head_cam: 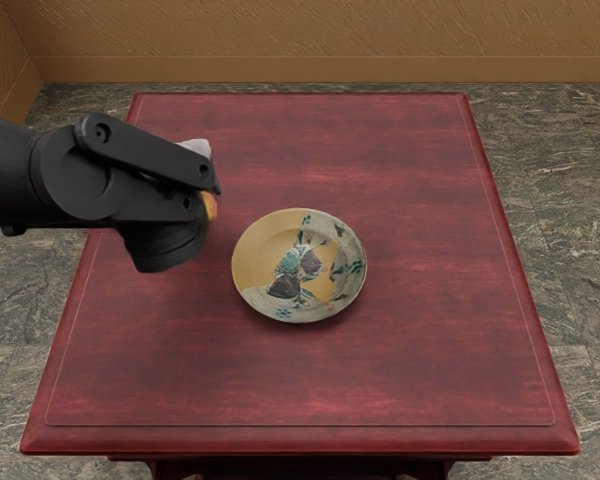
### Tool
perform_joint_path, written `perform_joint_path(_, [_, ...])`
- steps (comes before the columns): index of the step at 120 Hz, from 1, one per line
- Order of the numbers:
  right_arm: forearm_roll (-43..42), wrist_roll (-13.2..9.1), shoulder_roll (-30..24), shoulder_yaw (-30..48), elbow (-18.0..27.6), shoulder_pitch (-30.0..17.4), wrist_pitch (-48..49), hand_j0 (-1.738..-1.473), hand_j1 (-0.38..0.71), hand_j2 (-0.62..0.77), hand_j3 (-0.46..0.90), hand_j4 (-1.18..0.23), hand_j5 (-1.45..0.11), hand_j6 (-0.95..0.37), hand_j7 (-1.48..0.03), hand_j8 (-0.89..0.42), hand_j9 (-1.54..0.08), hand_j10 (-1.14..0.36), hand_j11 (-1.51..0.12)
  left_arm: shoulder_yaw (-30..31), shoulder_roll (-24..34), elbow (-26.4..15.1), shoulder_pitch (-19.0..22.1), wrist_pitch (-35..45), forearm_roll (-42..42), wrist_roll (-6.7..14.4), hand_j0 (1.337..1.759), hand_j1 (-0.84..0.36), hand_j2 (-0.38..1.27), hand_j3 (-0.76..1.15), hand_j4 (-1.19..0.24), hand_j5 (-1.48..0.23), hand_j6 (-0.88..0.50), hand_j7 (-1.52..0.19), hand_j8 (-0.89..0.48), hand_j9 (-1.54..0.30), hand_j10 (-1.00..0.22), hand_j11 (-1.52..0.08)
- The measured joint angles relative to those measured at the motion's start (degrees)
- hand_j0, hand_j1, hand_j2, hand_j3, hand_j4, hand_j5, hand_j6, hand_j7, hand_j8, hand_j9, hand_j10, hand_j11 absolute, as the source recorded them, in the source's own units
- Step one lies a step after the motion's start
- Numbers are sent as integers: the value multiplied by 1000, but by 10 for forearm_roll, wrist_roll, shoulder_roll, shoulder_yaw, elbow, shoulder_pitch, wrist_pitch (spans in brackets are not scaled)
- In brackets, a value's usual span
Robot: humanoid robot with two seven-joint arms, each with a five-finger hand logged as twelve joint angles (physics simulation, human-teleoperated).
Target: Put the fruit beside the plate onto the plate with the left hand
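Left arm point(100, 185) covers the orange fruit point(209, 205) just beside the plate point(244, 262); its hand point(196, 149) mostly hidden, grip unclear

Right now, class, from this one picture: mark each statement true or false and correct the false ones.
1. The fruit lies on the plate. False: an orange patch, likely the fruit, shows left of the plate, at the arm's edge.
2. The left arm comes in from the picture's left edge. True.
3. The table is green. False: the table is dark red.
4. The plate bears a painted pattern. True.
5. Two arms are in view. False: only one shows.
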Motion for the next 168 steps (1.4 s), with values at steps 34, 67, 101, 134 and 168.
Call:
perform_joint_path(34, [0, 0, 0, 0, 0, 0, 0, -1658, -305, -7, 0, -37, -47, -37, -47, -37, -47, -37, -47, -33, 28, -60, -55, 0, -11, 1, 1656, -313, 487, 0, -705, -973, -461, -960, -471, -949, -717, -949])
perform_joint_path(67, [0, 0, 0, 0, 0, 0, 0, -1658, -305, -7, 0, -37, -47, -37, -47, -37, -47, -37, -47, -90, 39, -90, -76, 0, -14, 1, 1657, -344, 540, 0, -696, -988, -444, -961, -455, -947, -717, -947])
perform_joint_path(101, [0, 0, 0, 0, 0, 0, 0, -1658, -305, -7, 0, -37, -47, -37, -47, -37, -47, -37, -47, -160, 31, -99, -63, -1, -16, 0, 1658, -412, 655, 0, -689, -1000, -423, -970, -429, -944, -716, -945])
perform_joint_path(134, [0, 0, 0, 0, 0, 0, 0, -1658, -305, -7, 0, -37, -47, -37, -47, -37, -47, -37, -47, -182, 32, -101, -61, -40, -30, 1, 1658, -249, 385, 0, -530, -737, -400, -727, -402, -712, -543, -712])
perform_joint_path(168, [0, 0, 0, 0, 0, 0, 0, -1658, -305, -7, 0, -37, -47, -37, -47, -37, -47, -37, -47, -191, 125, -83, -78, -134, -45, 1, 1658, -25, 135, 0, -321, -428, -288, -426, -289, -422, -324, -422])
